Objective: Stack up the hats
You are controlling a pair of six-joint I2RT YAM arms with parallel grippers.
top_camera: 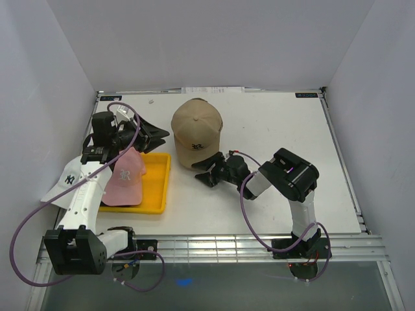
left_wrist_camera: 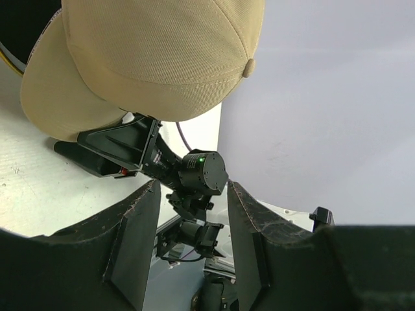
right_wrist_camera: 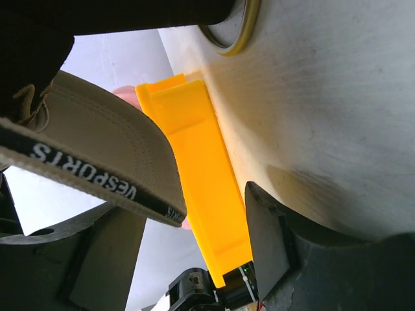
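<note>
Now, tan hat (top_camera: 198, 126): sits crown up toward the far edge of the table, about midway along it, with its brim pointing at the near edge. It seems to rest on the gold wire stand (right_wrist_camera: 228, 49), which would lift the brim so a finger can slide under it.
Right tool (top_camera: 204, 172): jaws spread wide and gripping nothing. The right wrist view shows the underside of the brim and its printed sweatband entering the gap, so it looks lined up to pinch the brim.
Left tool (top_camera: 159, 139): half open and empty, hanging just left of the tan hat. Its fingers (left_wrist_camera: 133, 246) sit off to the side of the hat's crown, probably ready to steady or receive it.
Pink hat (top_camera: 125, 175): lies in the yellow tray (top_camera: 159, 188) near the left edge of the table, and looks like the base of the stack.
White hat (top_camera: 65, 181): lies at the left edge, partly under the left arm and resting over the tray's left edge.
Black hat: I cannot pick it out in any view.
Step in hand: likely taking the tan hat by its brim to carry it over to the pink one. No hat is stacked on another yet.
</note>
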